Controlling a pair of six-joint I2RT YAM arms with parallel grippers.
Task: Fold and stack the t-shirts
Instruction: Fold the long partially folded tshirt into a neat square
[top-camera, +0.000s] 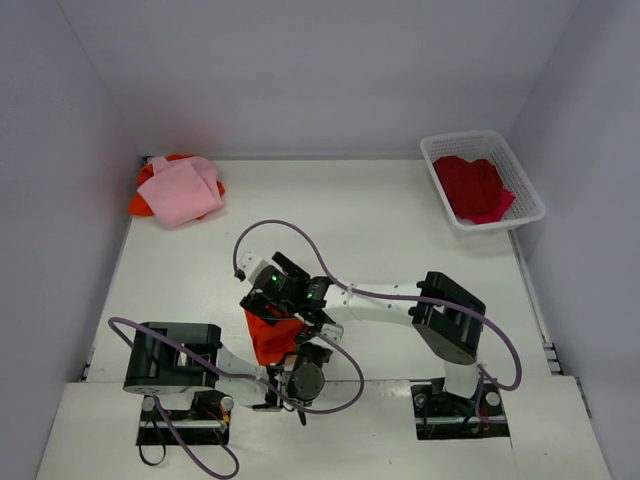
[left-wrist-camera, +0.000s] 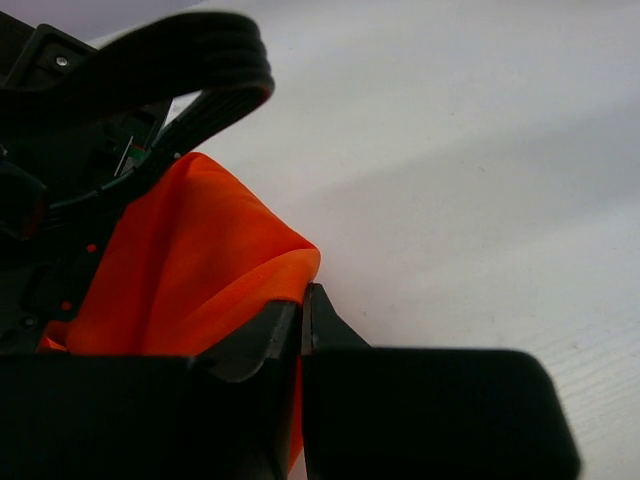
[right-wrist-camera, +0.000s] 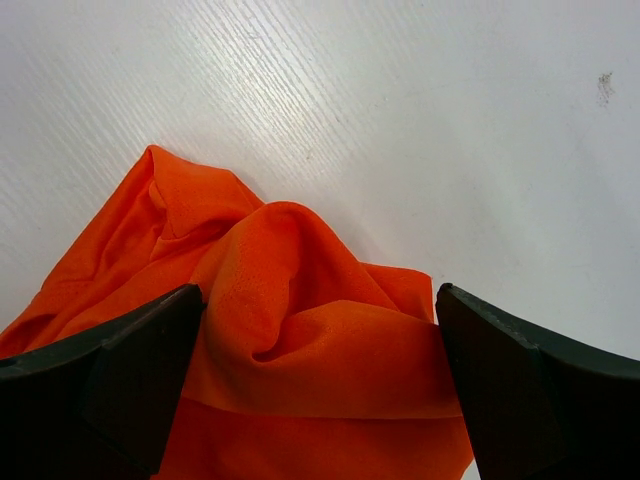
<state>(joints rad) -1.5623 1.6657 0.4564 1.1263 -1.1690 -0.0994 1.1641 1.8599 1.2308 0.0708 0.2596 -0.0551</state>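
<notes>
Now, from above: orange shirt (top-camera: 270, 335) bunched near the front edge, pink shirt (top-camera: 182, 190) far left, crimson shirt (top-camera: 472, 185) in the basket (top-camera: 528, 190). Left wrist: left gripper (left-wrist-camera: 303, 312) pinching the orange shirt tight. Right wrist: right gripper (right-wrist-camera: 318, 298) spread wide, straddling it.

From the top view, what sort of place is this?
Most likely a lab robot cell, not a home: a white table boxed in by plain walls, a left arm and right arm bolted at its near edge, and a red shirt in a basket.
</notes>
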